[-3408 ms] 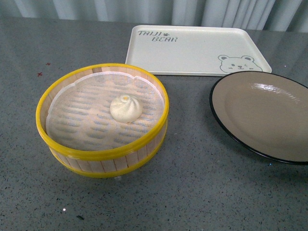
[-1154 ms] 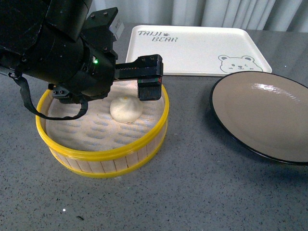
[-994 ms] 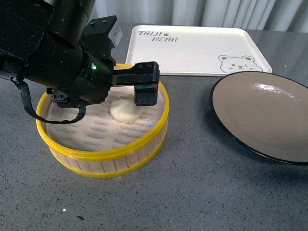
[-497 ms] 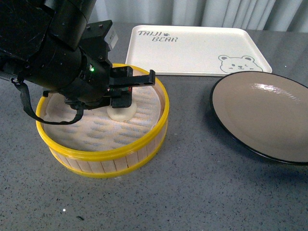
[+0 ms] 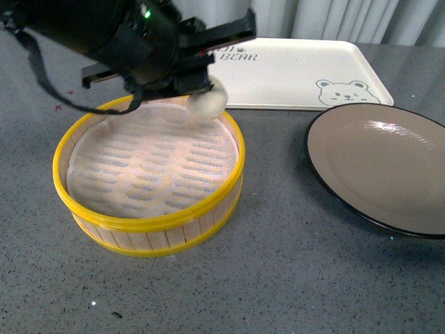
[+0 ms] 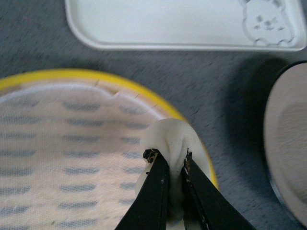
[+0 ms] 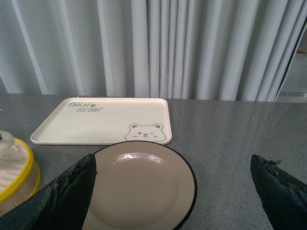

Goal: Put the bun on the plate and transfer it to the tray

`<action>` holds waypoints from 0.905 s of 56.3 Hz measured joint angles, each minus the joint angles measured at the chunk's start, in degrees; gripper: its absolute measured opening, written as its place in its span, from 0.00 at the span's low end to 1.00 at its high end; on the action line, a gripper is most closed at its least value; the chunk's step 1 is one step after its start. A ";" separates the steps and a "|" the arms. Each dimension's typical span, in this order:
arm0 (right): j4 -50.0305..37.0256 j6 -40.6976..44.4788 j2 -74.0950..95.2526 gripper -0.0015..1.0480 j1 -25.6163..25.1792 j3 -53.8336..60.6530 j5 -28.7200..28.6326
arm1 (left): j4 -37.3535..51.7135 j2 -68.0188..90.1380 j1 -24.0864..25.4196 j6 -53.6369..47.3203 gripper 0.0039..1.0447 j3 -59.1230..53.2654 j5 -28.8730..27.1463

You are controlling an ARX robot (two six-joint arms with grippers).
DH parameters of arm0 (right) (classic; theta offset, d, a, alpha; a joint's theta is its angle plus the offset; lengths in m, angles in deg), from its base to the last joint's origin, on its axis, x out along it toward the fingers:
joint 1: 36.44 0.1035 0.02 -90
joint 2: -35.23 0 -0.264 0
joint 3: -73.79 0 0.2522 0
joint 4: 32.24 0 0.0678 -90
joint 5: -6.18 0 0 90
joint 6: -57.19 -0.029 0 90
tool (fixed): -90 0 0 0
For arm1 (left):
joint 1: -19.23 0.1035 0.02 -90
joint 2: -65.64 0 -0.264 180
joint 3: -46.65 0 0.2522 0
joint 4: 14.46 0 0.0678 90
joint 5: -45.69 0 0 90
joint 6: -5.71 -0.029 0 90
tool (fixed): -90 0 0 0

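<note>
- Now the left pincer (image 6: 168, 158), nearly shut, pinches the bun (image 6: 169, 136) and holds it aloft; the steamer basket's (image 5: 146, 224) rim lies just beneath.
- Carrying step: next, I judge, swing right to the plate (image 5: 389, 167), lower, release.

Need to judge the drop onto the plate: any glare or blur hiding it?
Front view: plate sharp, small glare streak near its far rim; bun slightly blurred. Left wrist view: plate edge blurred. Right wrist view: plate clear, faint sheen.

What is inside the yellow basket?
Only a white patterned liner. The bun hangs above the basket's far rim, pinched by the left fingers. The arm hides part of that rim.
</note>
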 joint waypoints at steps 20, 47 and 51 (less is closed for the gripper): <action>0.00 0.00 0.00 0.91 0.00 0.00 0.00 | -1.73 11.19 -8.31 6.10 0.04 15.72 4.83; 0.00 0.00 0.00 0.91 0.00 0.00 0.00 | -8.72 24.79 -12.59 15.39 0.04 30.62 11.47; 0.00 0.00 0.00 0.91 0.00 0.00 0.00 | -8.96 25.22 -12.63 15.89 0.04 30.69 11.93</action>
